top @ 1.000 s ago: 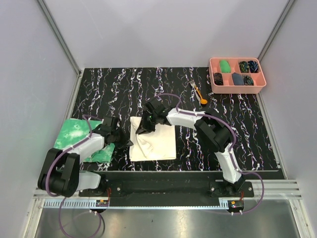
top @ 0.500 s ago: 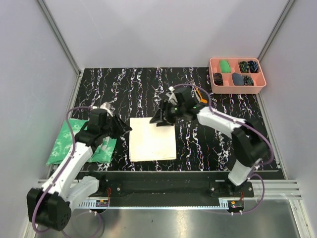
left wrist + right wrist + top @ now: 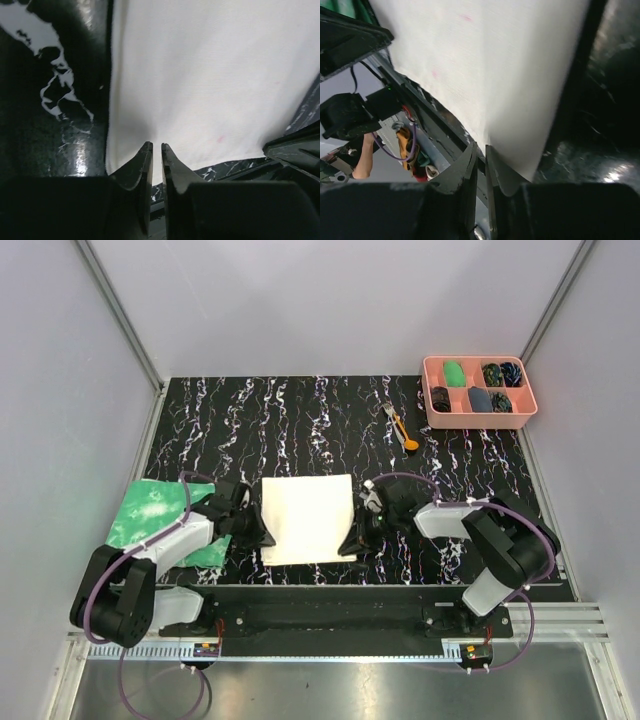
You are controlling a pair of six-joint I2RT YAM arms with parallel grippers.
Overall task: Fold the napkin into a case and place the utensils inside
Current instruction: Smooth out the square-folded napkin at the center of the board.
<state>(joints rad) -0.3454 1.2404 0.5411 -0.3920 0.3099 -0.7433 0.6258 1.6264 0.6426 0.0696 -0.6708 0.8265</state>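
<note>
The cream-white square cloth napkin (image 3: 306, 520), released, now lies flat on the black marbled worktop (image 3: 300, 420). The left pincer (image 3: 155, 146) and right pincer (image 3: 481, 146) have dropped to its near corners, jaws nearly together, not yet pinching them for the next fold.

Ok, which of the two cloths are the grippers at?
The cream-white napkin, flat mid-table: left gripper and right gripper sit at its near corners. The green mottled cloth lies farther left.
</note>
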